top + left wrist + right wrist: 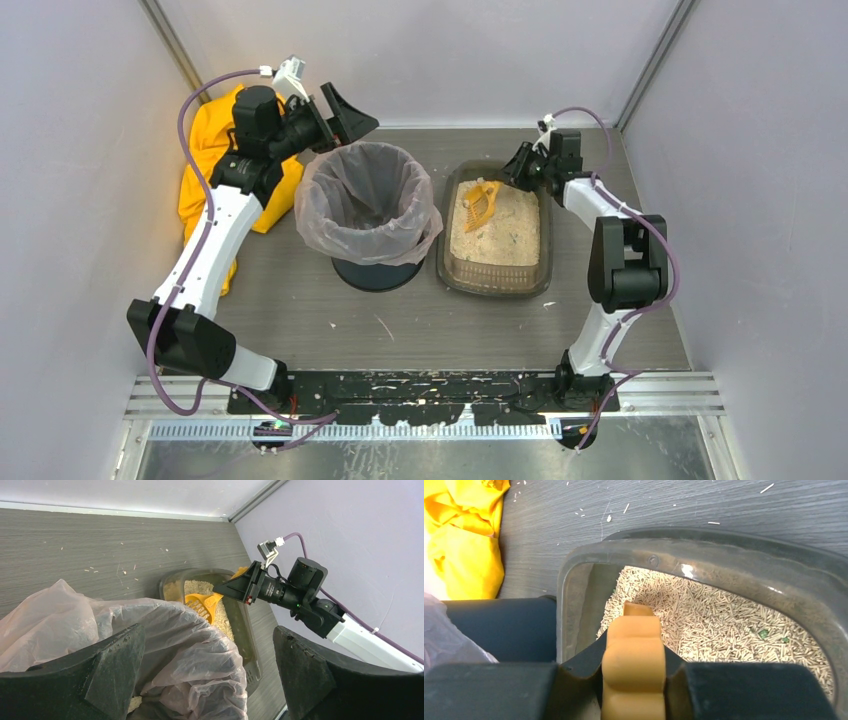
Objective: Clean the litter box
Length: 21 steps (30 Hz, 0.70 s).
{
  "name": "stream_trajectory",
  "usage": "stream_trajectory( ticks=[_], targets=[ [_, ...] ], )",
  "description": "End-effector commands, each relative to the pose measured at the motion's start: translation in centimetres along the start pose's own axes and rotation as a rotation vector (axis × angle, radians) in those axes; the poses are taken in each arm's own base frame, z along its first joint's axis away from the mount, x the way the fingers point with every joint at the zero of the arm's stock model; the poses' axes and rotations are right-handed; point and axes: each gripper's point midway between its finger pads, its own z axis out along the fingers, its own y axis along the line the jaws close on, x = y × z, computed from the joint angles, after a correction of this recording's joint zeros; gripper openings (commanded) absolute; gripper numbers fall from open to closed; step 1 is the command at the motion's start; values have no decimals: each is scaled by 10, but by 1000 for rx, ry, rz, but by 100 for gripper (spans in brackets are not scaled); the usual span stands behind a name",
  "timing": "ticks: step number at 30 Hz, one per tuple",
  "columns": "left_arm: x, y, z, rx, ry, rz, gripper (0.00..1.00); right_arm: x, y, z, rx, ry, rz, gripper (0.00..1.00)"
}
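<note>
The litter box [495, 283], a shallow dark translucent tray of beige pellets, lies right of centre on the table. An orange slotted scoop [482, 203] rests blade-down in the litter at its far end. My right gripper [516, 171] is shut on the scoop's handle [634, 665], held over the box's far rim [724, 550]. A few small green bits [764, 633] lie among the pellets. My left gripper [345, 115] hangs open over the far edge of the round bin [368, 200], nothing between its fingers. The left wrist view shows the scoop [204, 604] and the box [248, 635] beyond the bag.
The bin has a clear bag liner [165, 630] and stands just left of the litter box. A yellow cloth [205, 150] is bunched at the far left behind the left arm. Stray pellets dot the table [385, 325]. Walls close in on three sides.
</note>
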Motion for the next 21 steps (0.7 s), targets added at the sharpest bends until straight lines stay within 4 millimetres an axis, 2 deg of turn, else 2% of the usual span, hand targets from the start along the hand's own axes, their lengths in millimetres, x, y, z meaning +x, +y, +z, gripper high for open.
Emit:
stream_trajectory(
  ticks=[1,4,7,8,15,21],
  targets=[
    [-18,-21,-13,52,-59,41,98,13,13,-5,-84,0,40,1],
    [-19,-22,-13,57,-59,40,98,18,13,1,-160,-15,132,1],
    [-19,-22,-15,52,-58,45,98,14,15,-5,-182,-32,162,1],
    [-19,-22,-15,52,-58,45,98,4,7,-12,-174,-60,180,1],
    [-16,-20,-13,56,-55,38,98,-29,-10,-56,-198,-176,266,1],
    [-17,-21,-8,75,-58,25,98,-31,-16,-80,-193,-204,278,1]
  ],
)
